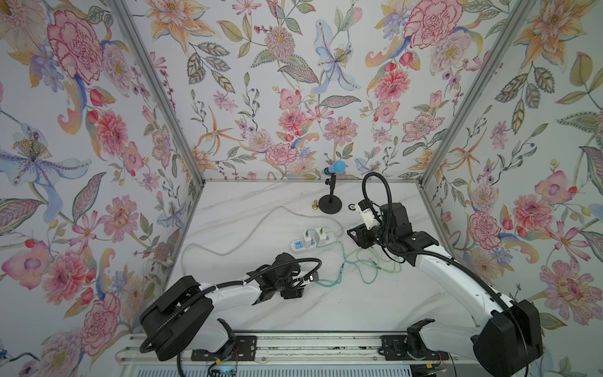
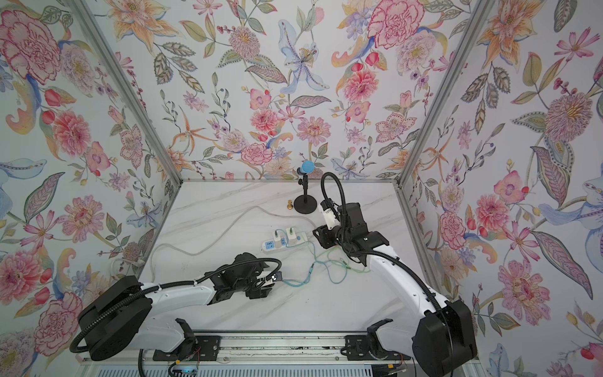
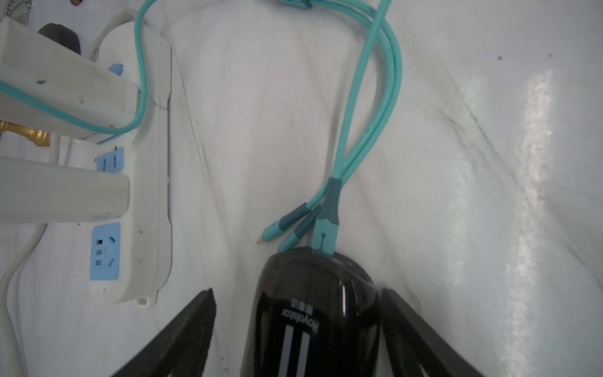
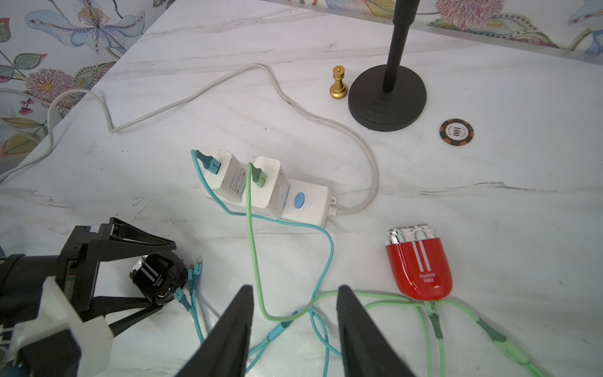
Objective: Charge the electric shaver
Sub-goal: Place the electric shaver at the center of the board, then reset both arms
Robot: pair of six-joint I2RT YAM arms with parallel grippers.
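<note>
Teal connector [image 3: 324, 235] seated in black shaver [image 3: 313, 313], lying on marble table [image 3: 456, 196] between the released jaws of my left pincer [image 3: 297, 293]. Its adapter [image 4: 225, 174] sits in the power strip [image 4: 306, 202]. Right pincer [image 4: 296, 289] parted, empty. Judged: only withdrawal remains.

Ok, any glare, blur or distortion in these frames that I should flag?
Left wrist view: a bright glare streak crosses the table, the near charger is soft, and the black shaver shows small highlights. Right wrist view: evenly lit and sharp, with the poker chip legibly marked 100. Both top views: wide-angle, so the wall frames splay outward.
</note>
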